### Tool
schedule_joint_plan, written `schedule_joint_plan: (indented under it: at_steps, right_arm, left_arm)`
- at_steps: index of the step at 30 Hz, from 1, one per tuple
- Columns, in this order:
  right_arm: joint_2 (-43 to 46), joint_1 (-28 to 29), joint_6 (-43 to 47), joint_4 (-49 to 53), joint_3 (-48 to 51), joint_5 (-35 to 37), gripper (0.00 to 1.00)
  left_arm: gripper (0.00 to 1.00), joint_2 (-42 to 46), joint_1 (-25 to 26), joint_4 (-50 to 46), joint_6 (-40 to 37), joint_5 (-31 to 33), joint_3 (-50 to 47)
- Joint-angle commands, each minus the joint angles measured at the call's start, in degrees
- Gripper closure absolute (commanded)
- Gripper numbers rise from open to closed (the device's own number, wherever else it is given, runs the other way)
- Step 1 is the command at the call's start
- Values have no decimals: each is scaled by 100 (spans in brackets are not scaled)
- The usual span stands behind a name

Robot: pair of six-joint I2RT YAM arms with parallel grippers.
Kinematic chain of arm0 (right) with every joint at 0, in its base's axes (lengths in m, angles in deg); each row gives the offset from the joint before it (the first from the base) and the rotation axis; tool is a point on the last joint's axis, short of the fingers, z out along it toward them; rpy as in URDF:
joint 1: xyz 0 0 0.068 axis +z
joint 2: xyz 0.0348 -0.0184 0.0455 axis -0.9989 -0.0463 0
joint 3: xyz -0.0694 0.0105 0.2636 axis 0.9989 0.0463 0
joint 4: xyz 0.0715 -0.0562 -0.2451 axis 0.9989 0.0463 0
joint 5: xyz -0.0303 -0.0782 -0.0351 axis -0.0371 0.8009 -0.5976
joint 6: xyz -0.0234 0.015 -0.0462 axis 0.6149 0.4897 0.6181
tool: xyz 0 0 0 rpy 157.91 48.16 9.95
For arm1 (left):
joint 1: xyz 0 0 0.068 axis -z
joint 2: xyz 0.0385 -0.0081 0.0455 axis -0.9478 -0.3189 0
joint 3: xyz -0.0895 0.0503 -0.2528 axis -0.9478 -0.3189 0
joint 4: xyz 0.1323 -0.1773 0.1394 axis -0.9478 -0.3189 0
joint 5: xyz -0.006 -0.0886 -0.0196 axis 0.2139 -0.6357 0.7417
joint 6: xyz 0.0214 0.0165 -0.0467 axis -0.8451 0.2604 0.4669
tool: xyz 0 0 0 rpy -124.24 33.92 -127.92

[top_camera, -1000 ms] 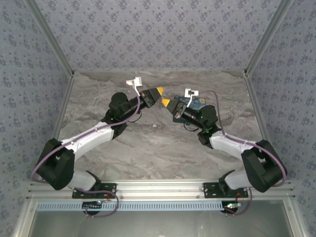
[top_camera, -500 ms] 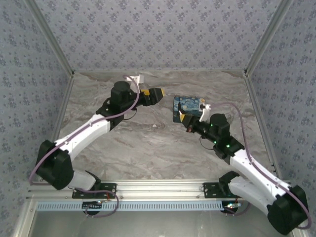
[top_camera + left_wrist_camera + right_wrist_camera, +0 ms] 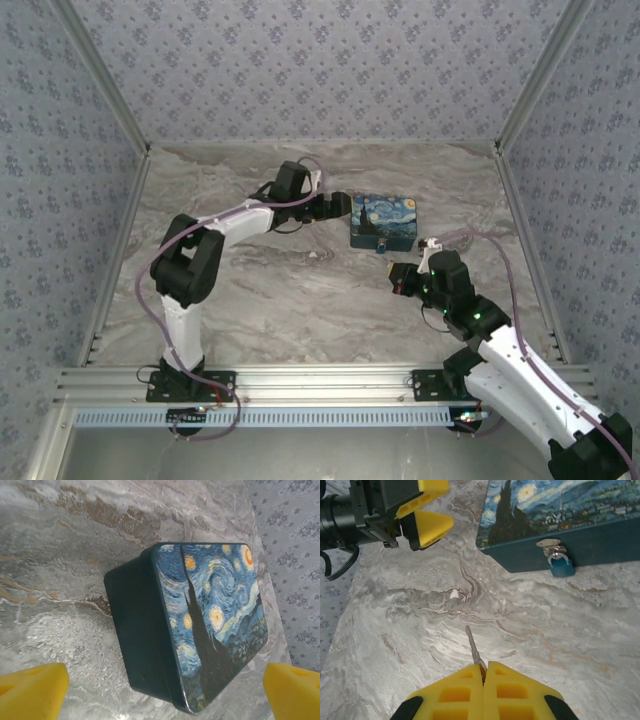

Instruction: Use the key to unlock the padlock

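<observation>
**Key in hand, lock not yet reached**

Right claw (image 3: 484,669) is pressed closed on the key (image 3: 473,646). The thin shaft juts out ahead over bare surface (image 3: 395,615).

The padlock (image 3: 560,566) hangs from a silvery hasp on the near wall of the painted box (image 3: 210,625). The box sits toward the far edge of the surface, right of centre.

Key tip and padlock are well apart.

Left claw (image 3: 422,511) is spread wide and holds nothing, just off the box's left side. I cannot tell whether it touches the box.

Judgement: the grasp is done. Lining the key up with the lock, inserting it and turning it all remain.

Hard to make out:
- Keyhole not visible, presumably on the lock's underside.
- Key's head is buried between the yellow pads.
- Shackle too small to say whether it is latched.
- The box's right end is cut off in the right wrist view.
</observation>
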Motion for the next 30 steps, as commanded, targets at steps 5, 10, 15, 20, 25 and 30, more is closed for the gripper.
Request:
schedule_joint_plan:
  at_steps: [5,10,15,20,25,30]
  right_arm:
    - [121,155,-215,211,62,228,100]
    - [125,216,-250,272,49,301,100]
    - [140,233,-253,388,18,376,100]
    - [147,241,-257,419,18,409,100]
    - [148,238,-232,466,1,445,100]
    - [148,234,-211,491,-7,457,100]
  left_arm:
    - [1,-616,5,-47,261,-450,721]
    - [5,-1001,35,-49,381,-484,933]
    - [13,-1187,51,-29,430,-467,952]
    - [25,-1185,56,-155,333,-331,824]
    - [33,-1071,28,-182,299,-243,490]
    - [36,-777,-54,-139,207,-141,-11]
